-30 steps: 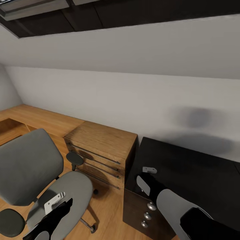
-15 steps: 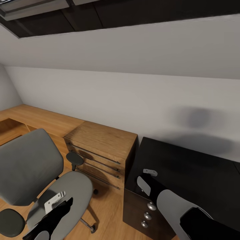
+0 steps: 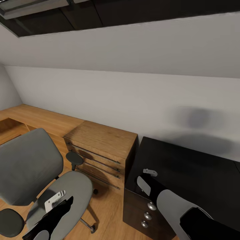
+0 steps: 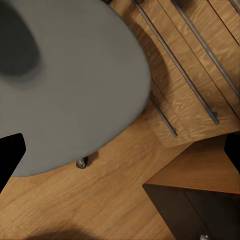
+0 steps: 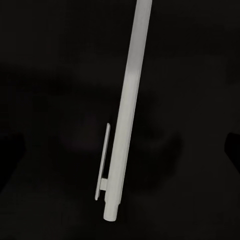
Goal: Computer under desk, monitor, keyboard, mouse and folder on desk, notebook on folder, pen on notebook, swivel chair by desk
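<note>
Step in hand, as I read it: the pen. The right gripper [image 3: 146,178] hangs over the black counter [image 3: 193,173], which stands against the side of the wooden drawer unit [image 3: 100,146] away from the swivel chair [image 3: 30,166].

- Right wrist view: the white pen [image 5: 125,115] runs lengthwise down the middle of the gap, clip to one side, over the dark top. Jaws spread wide, both fingertips well apart from the barrel. Nothing grasped. The pen appears to lie flat on the counter; contact cannot be confirmed.
- Left gripper [image 3: 58,201]: released, holding nothing, hovering above the chair seat [image 4: 65,90] on the other side of the drawer unit.

Next move, judged: if you are picking the pen up, come straight down and close across the barrel. It is thin and round, so it may roll or slip. Centre it first.

Room and edges:
- Beyond the drawer unit the sloping wall [image 3: 133,93] closes in, so lifting room over the counter looks limited.
- The right gripper sits near the counter's corner nearest the drawer unit; a nudged pen could go over the edge there.
- Wooden floor [image 4: 100,200] lies open between the chair's caster [image 4: 81,162] and the drawer unit's front.
</note>
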Controlling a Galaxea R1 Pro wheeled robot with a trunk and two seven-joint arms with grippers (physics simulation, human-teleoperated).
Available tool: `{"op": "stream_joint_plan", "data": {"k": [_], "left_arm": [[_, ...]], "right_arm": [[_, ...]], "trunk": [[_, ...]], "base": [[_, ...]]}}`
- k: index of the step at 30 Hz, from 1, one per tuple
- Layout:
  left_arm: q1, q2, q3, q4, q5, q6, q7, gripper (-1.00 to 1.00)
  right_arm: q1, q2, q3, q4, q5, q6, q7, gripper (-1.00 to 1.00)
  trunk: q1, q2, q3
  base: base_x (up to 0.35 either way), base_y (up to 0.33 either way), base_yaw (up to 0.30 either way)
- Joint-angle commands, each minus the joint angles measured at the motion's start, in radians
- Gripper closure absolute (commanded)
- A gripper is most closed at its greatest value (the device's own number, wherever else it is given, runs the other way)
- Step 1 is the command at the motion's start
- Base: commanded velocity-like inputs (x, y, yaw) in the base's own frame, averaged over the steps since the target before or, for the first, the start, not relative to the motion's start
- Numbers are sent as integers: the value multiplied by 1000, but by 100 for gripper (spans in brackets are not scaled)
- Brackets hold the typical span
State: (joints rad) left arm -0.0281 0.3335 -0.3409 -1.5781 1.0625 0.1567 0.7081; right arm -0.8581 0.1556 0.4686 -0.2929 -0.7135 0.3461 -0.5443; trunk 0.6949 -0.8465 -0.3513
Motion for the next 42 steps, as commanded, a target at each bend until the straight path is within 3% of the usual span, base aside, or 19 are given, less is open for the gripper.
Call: {"op": "stream_joint_plan", "data": {"k": [1,6,12,17,42], "left_arm": [[-1,1,-2,-2,3,3,7,-100],[-1,1,-2,-2,3,3,7,-100],[-1,1,-1,-2,4,3,8,-100],[-1,1,-2,-2,1,3,8,-100],[-1,1,-3,-2,4,3,8,-100]], "right_arm": [[-1,-1,8,-2,-6,6,-6,-100],[-1,-2,8,-3,-6,6,-6,-100],[-1,-2,8,-3,-6,5,-6,-100],[-1,-2,8,-3,-5,5,-6,-100],[-1,-2,8,-5,-4,5,-6,-100]], "trunk": [[0,-1,-1],[16,-29,-14],[16,-29,-14],[35,-64,-29],[35,-64,-29]], "base": [[0,0,0],[0,0,0],[0,0,0],[0,0,0],[0,0,0]]}}
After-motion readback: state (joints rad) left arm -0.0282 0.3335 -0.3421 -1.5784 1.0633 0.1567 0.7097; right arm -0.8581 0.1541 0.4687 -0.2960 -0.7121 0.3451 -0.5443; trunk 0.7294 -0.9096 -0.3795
